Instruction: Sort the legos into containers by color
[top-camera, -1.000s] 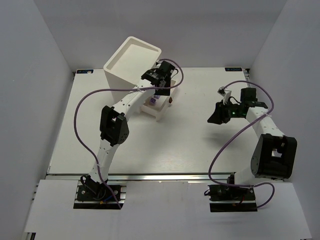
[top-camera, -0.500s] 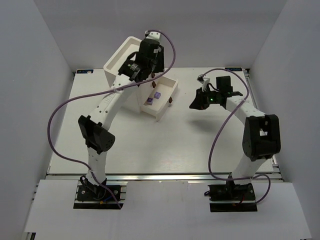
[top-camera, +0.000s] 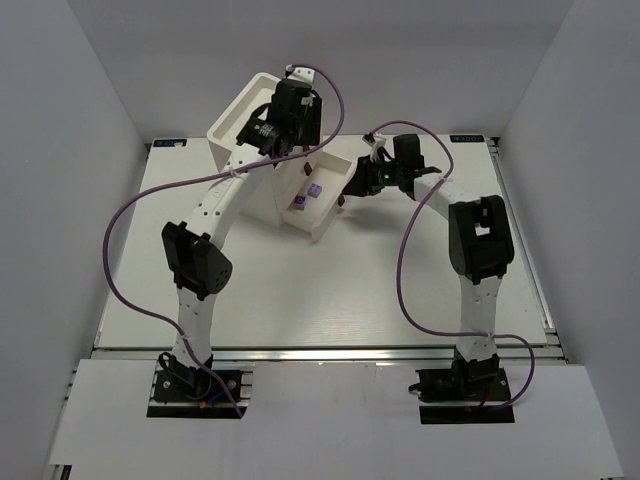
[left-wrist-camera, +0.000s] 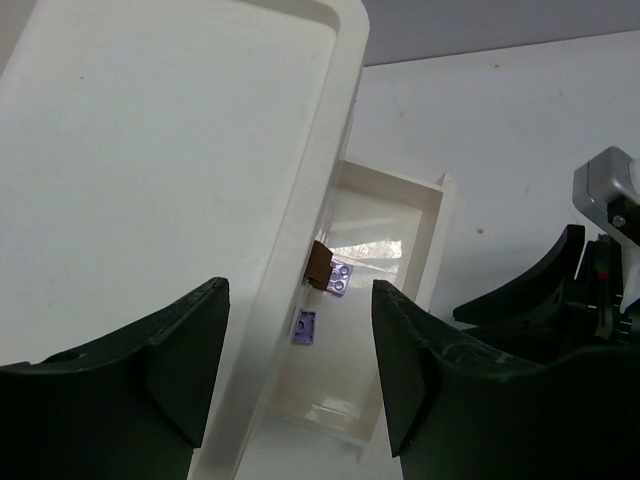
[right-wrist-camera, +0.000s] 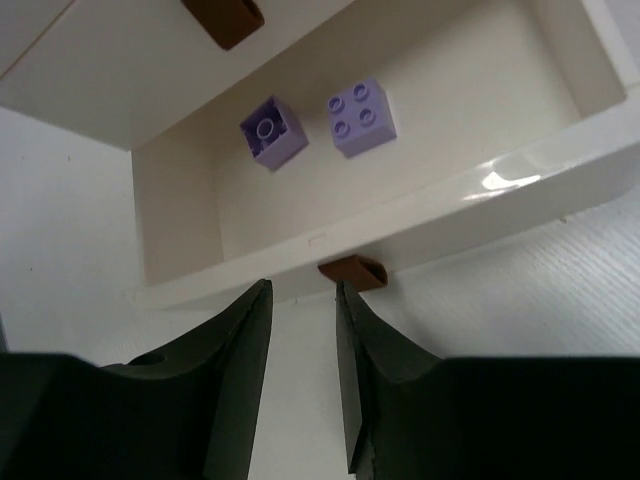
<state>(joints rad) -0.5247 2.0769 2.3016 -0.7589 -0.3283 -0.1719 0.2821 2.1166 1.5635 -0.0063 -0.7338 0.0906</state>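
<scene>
While the left gripper (left-wrist-camera: 298, 320) hangs over the white cabinet (left-wrist-camera: 150, 150) at the far left, fingers wide apart and empty, the right gripper (right-wrist-camera: 303, 305) sits just beside the knob (right-wrist-camera: 352, 272) of the open drawer (right-wrist-camera: 440, 220), fingers slightly apart, holding nothing. Inside lie a purple brick (right-wrist-camera: 362, 116) and a second purple brick (right-wrist-camera: 272, 131).

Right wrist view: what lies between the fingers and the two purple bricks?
The drawer's front wall and its brown knob, shown in that view.
</scene>
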